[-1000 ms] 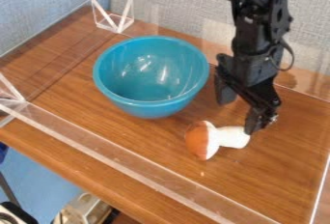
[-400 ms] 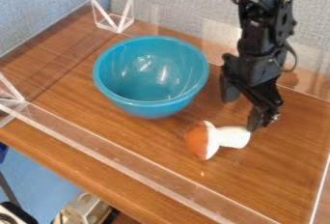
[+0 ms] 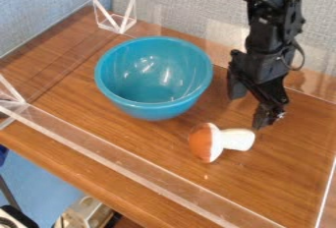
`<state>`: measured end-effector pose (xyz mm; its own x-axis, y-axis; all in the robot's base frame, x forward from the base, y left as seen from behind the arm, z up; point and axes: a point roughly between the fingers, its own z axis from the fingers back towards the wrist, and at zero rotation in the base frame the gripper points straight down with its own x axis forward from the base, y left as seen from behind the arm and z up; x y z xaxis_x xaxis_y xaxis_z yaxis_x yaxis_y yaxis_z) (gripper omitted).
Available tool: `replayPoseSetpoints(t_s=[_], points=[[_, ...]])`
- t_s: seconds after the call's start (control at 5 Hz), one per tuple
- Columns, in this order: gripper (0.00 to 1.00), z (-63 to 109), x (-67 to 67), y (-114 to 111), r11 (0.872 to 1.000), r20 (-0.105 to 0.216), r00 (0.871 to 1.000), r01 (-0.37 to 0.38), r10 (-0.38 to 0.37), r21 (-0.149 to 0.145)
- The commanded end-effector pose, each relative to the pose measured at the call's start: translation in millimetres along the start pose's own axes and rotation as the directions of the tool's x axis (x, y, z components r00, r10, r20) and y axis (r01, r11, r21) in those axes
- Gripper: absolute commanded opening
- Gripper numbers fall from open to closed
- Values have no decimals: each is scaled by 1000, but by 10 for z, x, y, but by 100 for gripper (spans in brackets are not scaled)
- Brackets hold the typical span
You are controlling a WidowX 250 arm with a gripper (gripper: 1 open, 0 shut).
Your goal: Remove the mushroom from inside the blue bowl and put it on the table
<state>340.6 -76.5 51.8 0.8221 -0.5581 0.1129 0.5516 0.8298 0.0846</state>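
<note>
Lying sideways: mushroom (image 3: 217,142) | cap left, stem right | table (image 3: 79,80)

Blue bowl (image 3: 153,76), left of centre: glossy smooth plastic, pale highlights on the inner wall. Table (image 3: 79,55): brown wood grain, satin sheen. Acrylic walls (image 3: 157,178) along the edges: clear, glassy. Mushroom (image 3: 217,142), lower right: smooth orange-brown cap, matt cream stem. Gripper (image 3: 257,102), right: black, hard, slightly shiny. Backdrop (image 3: 53,1), upper left: matt, finely textured grey-blue.
</note>
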Motion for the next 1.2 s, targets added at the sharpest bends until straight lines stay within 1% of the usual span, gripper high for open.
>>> replayPoseSetpoints(t_s=[0.0, 0.6, 0.8, 1.0], points=[[100, 161, 135, 56, 999, 56, 998, 14, -16, 32], [100, 201, 226, 37, 996, 71, 995, 63, -67, 62], [0, 215, 245, 32, 995, 73, 994, 73, -78, 65], [0, 240, 259, 13, 995, 76, 994, 78, -83, 68]])
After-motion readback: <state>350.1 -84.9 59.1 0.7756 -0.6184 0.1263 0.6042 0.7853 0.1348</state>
